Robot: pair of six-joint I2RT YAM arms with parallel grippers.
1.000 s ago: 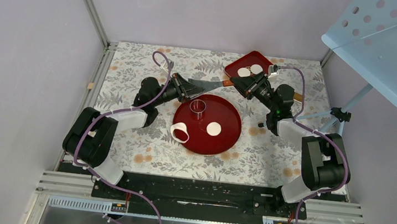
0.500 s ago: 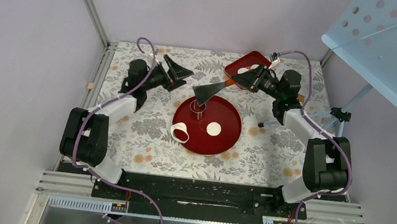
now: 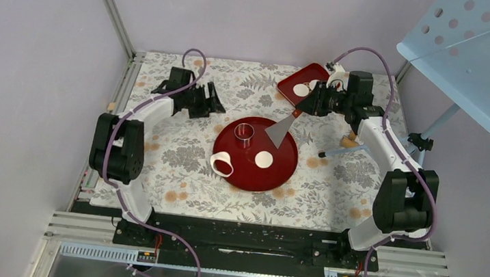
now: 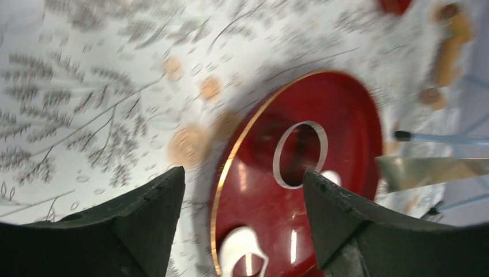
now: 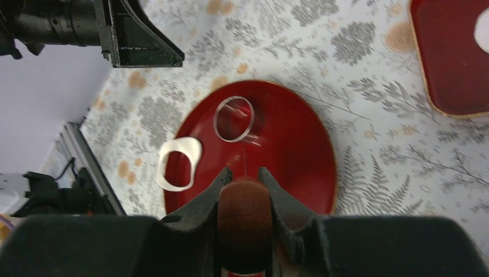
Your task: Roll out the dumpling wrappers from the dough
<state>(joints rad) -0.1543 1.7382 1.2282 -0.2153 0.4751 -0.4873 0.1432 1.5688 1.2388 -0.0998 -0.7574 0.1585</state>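
My right gripper (image 3: 305, 108) (image 5: 245, 173) is shut on the brown wooden handle of a spatula (image 5: 245, 216). Its metal blade (image 3: 277, 134) (image 4: 432, 172) hangs over the back right of the round red plate (image 3: 279, 176) (image 5: 300, 138). One dumpling wrapper (image 3: 264, 159) lies on that plate. So does the dough (image 3: 222, 164) (image 5: 180, 163) (image 4: 242, 254), a white scrap with a hole. Two more wrappers (image 3: 300, 89) (image 3: 316, 85) lie in the square red tray (image 3: 307, 73). My left gripper (image 3: 215, 101) (image 4: 242, 173) is open and empty, left of the plate's back edge.
A metal ring cutter (image 3: 246, 132) (image 5: 233, 118) (image 4: 300, 154) stands on the back of the round plate. A wooden stick (image 3: 350, 141) lies under the right arm beside a blue stand leg (image 3: 393, 142). A light blue perforated board (image 3: 485, 54) overhangs the far right corner.
My left gripper let go of the spatula blade, opened and drew back to the far left. My right arm swung the spatula so its blade now hangs over the plate's right side.
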